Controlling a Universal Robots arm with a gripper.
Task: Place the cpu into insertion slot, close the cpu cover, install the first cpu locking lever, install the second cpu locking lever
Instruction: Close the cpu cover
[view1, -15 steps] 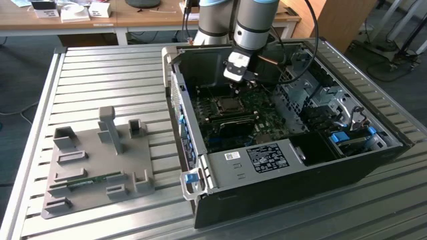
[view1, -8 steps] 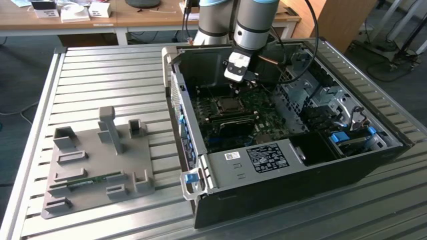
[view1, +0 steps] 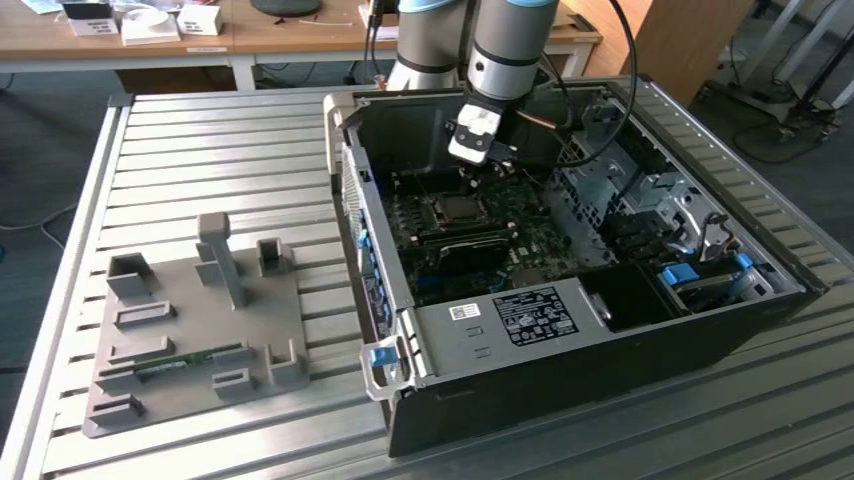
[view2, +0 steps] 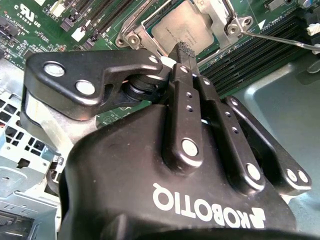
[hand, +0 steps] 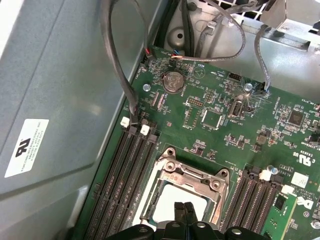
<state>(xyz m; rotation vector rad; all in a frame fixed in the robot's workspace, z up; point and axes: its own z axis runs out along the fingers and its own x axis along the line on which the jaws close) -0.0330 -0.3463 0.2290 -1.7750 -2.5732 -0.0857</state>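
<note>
The pincer (view2: 182, 49) is clenched, fingertips pressed together with nothing seen between them; it hangs directly over the cpu (view2: 182, 25), tips at the chip's near edge, contact not discernible; the cpu lies flat in the insertion slot (view1: 454, 208), framed by the cpu cover (hand: 192, 175) lowered around it; a thin metal lever (view2: 280, 39) crosses the memory slots (view2: 250, 55) beside the socket; the green motherboard (hand: 215, 115) sits inside the open computer case (view1: 747, 330).

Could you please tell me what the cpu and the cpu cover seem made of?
The cpu looks topped with matte grey metal, given its dull, even sheen. The cpu cover seems bare stamped steel: bright silvery, with glinting edges.
</note>
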